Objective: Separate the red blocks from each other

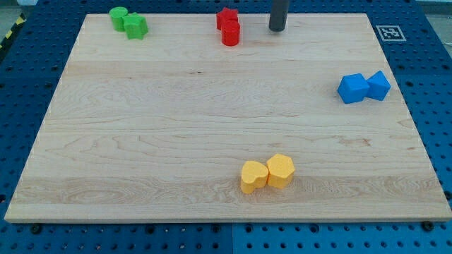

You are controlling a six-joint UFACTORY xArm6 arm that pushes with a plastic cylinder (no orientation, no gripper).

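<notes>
Two red blocks touch each other near the view's top edge of the wooden board: a star-like red block (227, 17) and a red cylinder (231, 34) just below it. My tip (277, 29) is a dark rod end standing on the board to the right of the red blocks, about a block's width away from them and touching nothing.
Two green blocks (128, 22) sit together at the top left. Two blue blocks (363, 87) sit together at the right side. Two yellow blocks (267, 173) sit together near the bottom middle. The board's (141, 141) top edge is close behind the red blocks.
</notes>
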